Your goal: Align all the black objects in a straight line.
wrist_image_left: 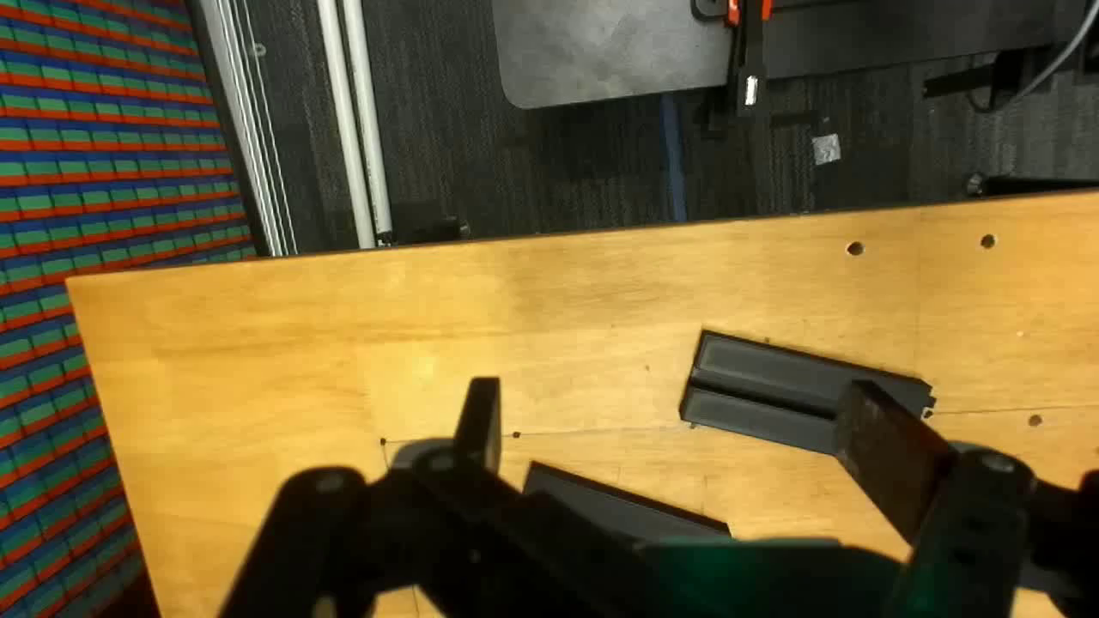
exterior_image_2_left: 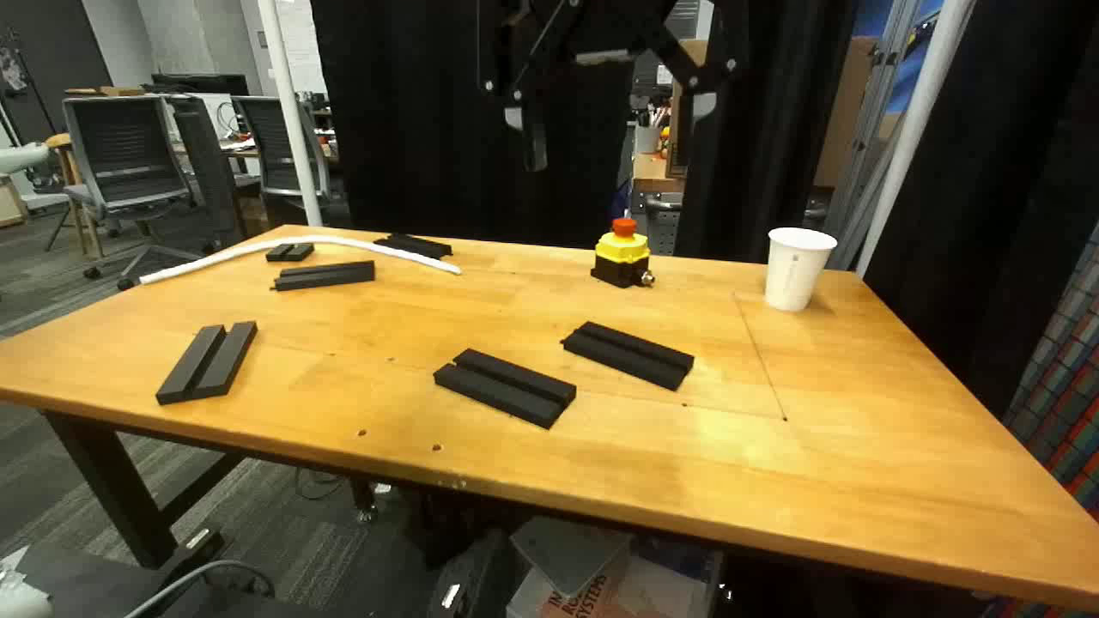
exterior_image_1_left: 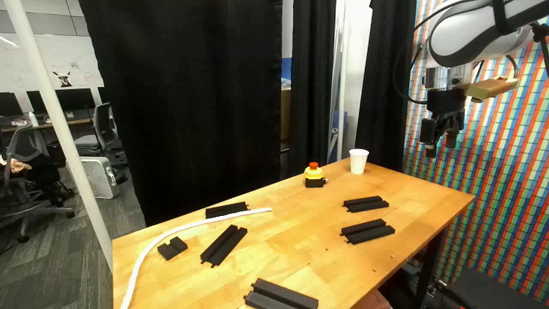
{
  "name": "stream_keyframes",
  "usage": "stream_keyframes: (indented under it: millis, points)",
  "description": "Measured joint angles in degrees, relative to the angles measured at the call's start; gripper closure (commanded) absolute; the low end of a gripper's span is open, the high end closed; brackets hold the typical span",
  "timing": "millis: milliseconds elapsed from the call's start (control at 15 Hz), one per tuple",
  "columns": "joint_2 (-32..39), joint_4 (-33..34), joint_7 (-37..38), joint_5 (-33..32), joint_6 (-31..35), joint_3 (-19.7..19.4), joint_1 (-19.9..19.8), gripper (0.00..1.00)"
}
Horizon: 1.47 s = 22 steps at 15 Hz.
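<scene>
My gripper hangs high above the table's far-right end, nothing between its fingers. In the wrist view the gripper has its jaws spread wide. Several grooved black objects lie scattered at differing angles. Two long ones, a rear block and a front block, sit roughly parallel; the wrist view shows the front block partly behind a finger and the rear block mostly hidden by the gripper. Elsewhere are a near block, a slanted block, a short block and a back-edge block.
A white cord curves over the table's left part, passing in front of the back-edge block. A yellow and red emergency button and a white paper cup stand toward the back. Black curtains hang behind the wooden table.
</scene>
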Motion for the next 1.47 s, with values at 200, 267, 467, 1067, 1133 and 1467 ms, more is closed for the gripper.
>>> stream_keyframes:
  millis: [200, 267, 467, 1067, 1133, 1467]
  points:
    - [-0.19, 0.43, 0.00, 0.00, 0.00, 0.01, 0.00, 0.00]
    - [-0.18, 0.46, 0.00, 0.00, 0.00, 0.01, 0.00, 0.00]
    - [-0.14, 0.40, 0.00, 0.00, -0.04, 0.01, 0.00, 0.00]
    - [3.28, 0.12, -12.87, -6.98, 3.85, -1.57, 0.34, 0.00]
    - [3.65, 0.09, -15.31, -8.59, 5.36, -2.16, 0.35, 0.00]
    - [5.55, -0.60, -26.96, -12.76, 18.13, -6.30, 0.36, 0.00]
